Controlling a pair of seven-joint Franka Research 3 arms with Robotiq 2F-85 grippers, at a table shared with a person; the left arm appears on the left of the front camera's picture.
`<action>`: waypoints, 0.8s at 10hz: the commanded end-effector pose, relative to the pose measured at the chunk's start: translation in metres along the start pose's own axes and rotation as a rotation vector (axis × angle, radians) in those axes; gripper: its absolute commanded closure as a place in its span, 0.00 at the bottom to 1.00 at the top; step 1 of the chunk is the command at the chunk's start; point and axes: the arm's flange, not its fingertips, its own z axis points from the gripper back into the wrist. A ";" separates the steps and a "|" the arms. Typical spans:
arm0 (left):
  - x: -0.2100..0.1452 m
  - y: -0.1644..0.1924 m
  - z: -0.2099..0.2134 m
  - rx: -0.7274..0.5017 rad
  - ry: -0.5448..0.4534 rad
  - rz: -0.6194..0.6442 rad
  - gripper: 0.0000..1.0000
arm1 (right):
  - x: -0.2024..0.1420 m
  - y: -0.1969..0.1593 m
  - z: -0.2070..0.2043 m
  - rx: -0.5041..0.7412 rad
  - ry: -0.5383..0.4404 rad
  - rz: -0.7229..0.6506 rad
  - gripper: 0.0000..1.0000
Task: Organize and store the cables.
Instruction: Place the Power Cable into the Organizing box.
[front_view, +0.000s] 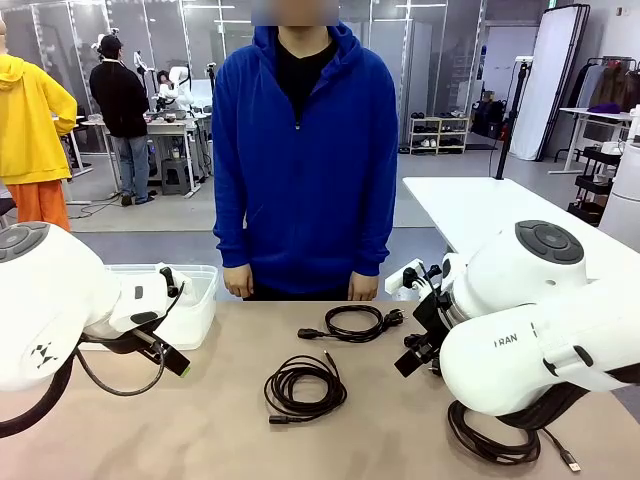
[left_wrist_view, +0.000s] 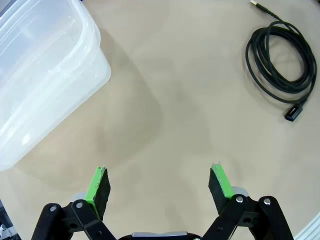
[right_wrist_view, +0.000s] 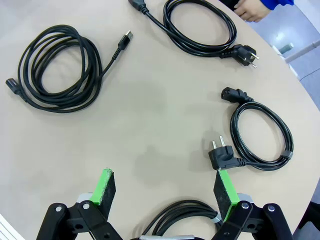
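left hand (left_wrist_view: 158, 171) hovering open over tabletop (left_wrist_view: 190, 100) beside a clear plastic bin (left_wrist_view: 50, 75), right hand (right_wrist_view: 164, 173) hovering open above coiled black cables (right_wrist_view: 92, 70), person (front_view: 305, 150) standing opposite

The tabletop (front_view: 200, 430) is viewed from its near edge, facing the person (front_view: 305, 150) opposite. It is looked down on closely in both wrist views; the middle coiled cable (front_view: 305, 388) is shared by all three.
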 end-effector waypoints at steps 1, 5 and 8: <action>0.000 0.001 0.000 0.001 0.000 0.003 0.00 | 0.000 0.000 0.000 0.001 0.000 -0.002 0.00; 0.000 0.000 0.000 0.000 0.000 0.000 0.00 | 0.000 0.000 0.000 0.000 0.000 0.000 0.00; 0.018 0.027 0.060 -0.037 0.065 -0.016 0.00 | 0.012 -0.029 0.063 0.017 -0.059 0.019 0.00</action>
